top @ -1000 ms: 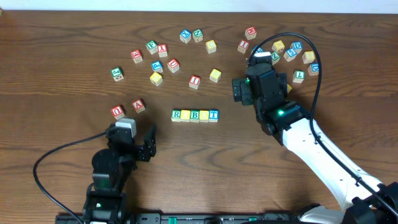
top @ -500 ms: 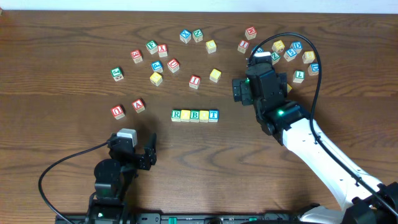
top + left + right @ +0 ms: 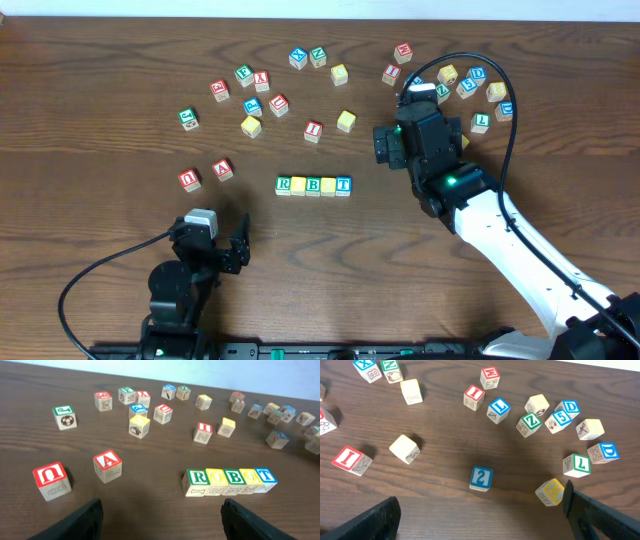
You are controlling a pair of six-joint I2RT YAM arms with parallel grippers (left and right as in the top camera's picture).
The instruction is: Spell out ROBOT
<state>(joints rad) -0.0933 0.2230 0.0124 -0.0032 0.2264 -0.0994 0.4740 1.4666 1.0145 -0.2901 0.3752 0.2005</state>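
ROBOT row [image 3: 231, 481]: five touching cubes, green, yellow, blue tops.

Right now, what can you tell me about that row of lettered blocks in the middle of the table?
The ROBOT row is five small wooden alphabet cubes set side by side, touching, in one straight line. Their tops run green R, yellow O, green B, yellow O, blue T. It lies flat on the brown wooden table, and nothing else touches it.

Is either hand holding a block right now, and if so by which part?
Nothing is held. The left hand and right hand are both open and empty.
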